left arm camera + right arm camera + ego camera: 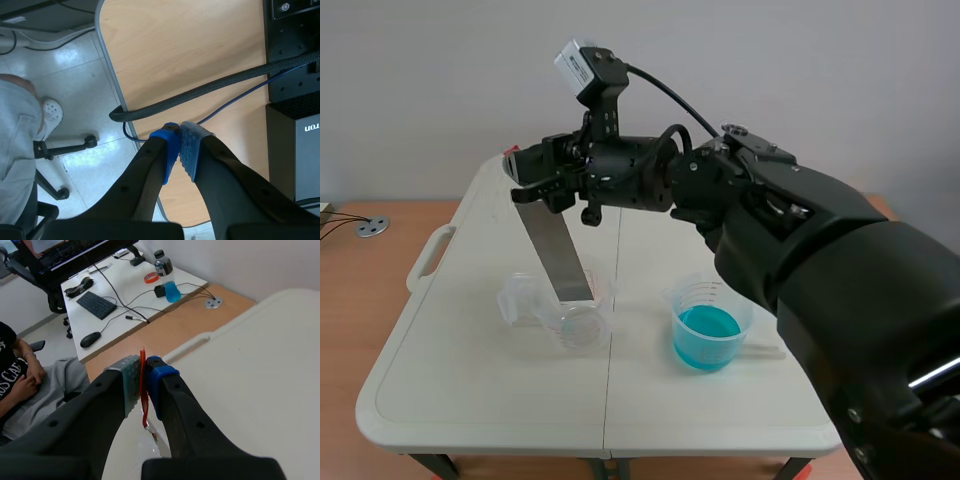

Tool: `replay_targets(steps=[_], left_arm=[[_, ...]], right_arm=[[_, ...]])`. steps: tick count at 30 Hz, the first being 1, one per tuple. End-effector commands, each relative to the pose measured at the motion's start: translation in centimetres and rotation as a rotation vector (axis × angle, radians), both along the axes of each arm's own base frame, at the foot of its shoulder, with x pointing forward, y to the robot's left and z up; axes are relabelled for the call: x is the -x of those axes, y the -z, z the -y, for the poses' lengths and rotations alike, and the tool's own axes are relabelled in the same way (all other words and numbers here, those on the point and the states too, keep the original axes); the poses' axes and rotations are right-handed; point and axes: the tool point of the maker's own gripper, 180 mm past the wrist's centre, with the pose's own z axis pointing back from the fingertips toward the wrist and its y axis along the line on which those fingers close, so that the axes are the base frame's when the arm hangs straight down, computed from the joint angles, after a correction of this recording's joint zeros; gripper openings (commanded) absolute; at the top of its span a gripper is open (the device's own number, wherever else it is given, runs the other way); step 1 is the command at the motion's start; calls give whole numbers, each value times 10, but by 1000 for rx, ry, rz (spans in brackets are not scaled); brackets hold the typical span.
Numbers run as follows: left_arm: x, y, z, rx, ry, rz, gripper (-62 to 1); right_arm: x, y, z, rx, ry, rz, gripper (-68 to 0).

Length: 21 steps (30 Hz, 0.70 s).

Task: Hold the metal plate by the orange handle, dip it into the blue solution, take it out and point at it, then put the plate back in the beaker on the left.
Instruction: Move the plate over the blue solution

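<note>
In the scene view the right arm reaches across the table, its gripper (523, 172) shut on the orange handle (508, 153) of the metal plate (558, 250). The plate hangs slanted, its lower end inside the clear beaker (578, 322) on the left. The beaker of blue solution (708, 332) stands to the right, apart from the plate. In the right wrist view the thin orange handle (143, 390) is pressed between the pads of the right gripper (142, 382). The left gripper (179, 150) is shut on nothing, away from the table, over a wooden desk (200, 45).
The white folding table (480, 400) has a carry handle (428, 258) at its left edge. A black braided cable (210, 90) crosses the wooden desk. A seated person (20, 385) and a desk with a keyboard (97, 304) lie beyond the table.
</note>
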Motion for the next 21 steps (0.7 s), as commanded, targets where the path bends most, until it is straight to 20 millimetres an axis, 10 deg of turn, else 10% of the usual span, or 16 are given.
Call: replay_targets(steps=[1,12,21], left_arm=[[-3,-3,2,7,4,13,-579],[-29,-4,-6,-14,1,83,-579],[-119,-49,-40,-126,91,310,-579]], right_arm=[[2,-21,-3,-38,-16,50,-665],[28,-56,4,-31,-45,190,-665],[49,-99,13,-16,-67,352,-665]])
